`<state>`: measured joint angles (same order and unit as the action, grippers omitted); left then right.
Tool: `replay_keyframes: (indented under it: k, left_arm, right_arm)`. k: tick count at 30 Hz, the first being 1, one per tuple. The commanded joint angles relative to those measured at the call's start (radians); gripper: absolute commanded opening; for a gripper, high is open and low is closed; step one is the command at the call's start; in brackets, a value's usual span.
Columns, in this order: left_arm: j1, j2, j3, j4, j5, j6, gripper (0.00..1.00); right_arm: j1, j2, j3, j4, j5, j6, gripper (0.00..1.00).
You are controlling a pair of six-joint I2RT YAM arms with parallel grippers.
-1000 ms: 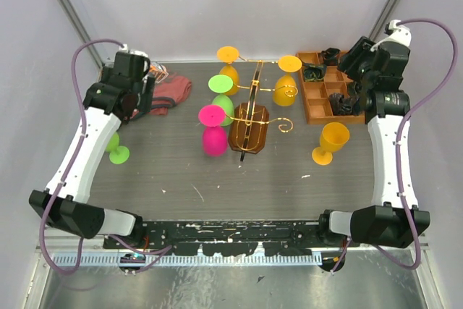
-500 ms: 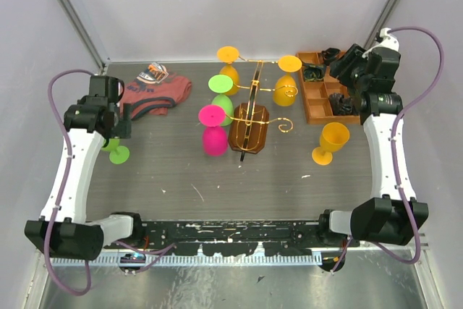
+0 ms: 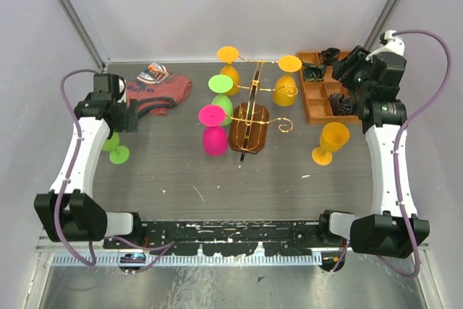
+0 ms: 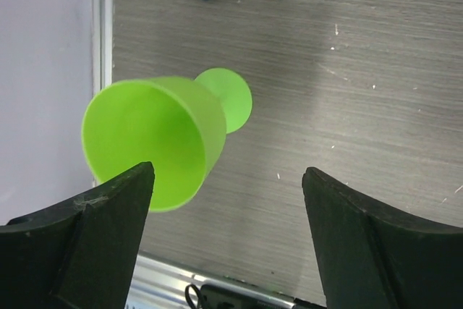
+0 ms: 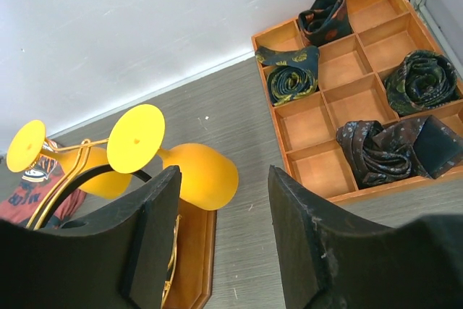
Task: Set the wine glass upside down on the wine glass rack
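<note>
The wine glass rack (image 3: pixel 249 127), gold wire on a brown wooden base, stands mid-table. Two orange glasses (image 3: pixel 287 81), a green one (image 3: pixel 221 95) and a pink one (image 3: pixel 213 129) hang upside down on it. A green wine glass (image 3: pixel 116 150) stands upright at the left edge, partly under my left arm. My left gripper (image 3: pixel 130 117) is open and empty above it. In the left wrist view the glass (image 4: pixel 159 139) lies just beyond the left finger (image 4: pixel 87 244). An orange glass (image 3: pixel 331 141) stands upright at the right. My right gripper (image 3: pixel 349 69) is open and empty (image 5: pixel 224 236) over the back right.
A brown compartmented tray (image 3: pixel 312 117) holding rolled dark ties sits at the back right, under my right gripper; it also shows in the right wrist view (image 5: pixel 318 124). A red cloth (image 3: pixel 155 92) lies at the back left. The table's left edge rail (image 4: pixel 103 48) runs beside the green glass.
My left arm has swung from over the red cloth to the left and forward, above the green glass. My right arm has shifted slightly near the tray.
</note>
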<state>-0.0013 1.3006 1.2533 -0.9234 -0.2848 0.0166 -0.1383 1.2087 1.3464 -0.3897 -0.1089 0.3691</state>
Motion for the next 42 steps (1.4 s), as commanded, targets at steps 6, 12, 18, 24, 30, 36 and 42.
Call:
replay_keyframes:
  k: [6,12,18,24,30,36,42]
  left_arm:
    - [0.015,0.106,-0.04,0.134,0.105,0.017,0.67]
    - [0.018,0.121,-0.055,0.157,0.113,0.009,0.31]
    - [0.022,0.102,-0.047,0.166,0.115,-0.013,0.0]
    - [0.021,0.045,0.074,0.201,0.17,-0.032,0.0]
    - [0.019,-0.051,0.262,0.403,0.319,-0.078,0.0]
    - [-0.051,-0.133,0.289,0.782,0.401,-0.073,0.0]
    - [-0.28,-0.172,0.111,1.26,0.369,0.117,0.0]
  right_arm:
    - [0.005,-0.067,0.016,0.005,0.031,-0.045,0.57]
    - [0.005,-0.07,0.018,0.004,0.034,-0.048,0.57]
    - [0.005,-0.058,0.038,0.008,0.032,-0.053,0.56]
    - [0.004,-0.048,0.048,0.029,-0.002,-0.039,0.57]
    - [0.01,-0.031,0.059,0.086,-0.107,0.07,0.55]
    - [0.047,0.0,0.059,0.189,-0.213,0.292,0.53]
    - [0.17,0.048,0.105,0.333,-0.223,0.453,0.53]
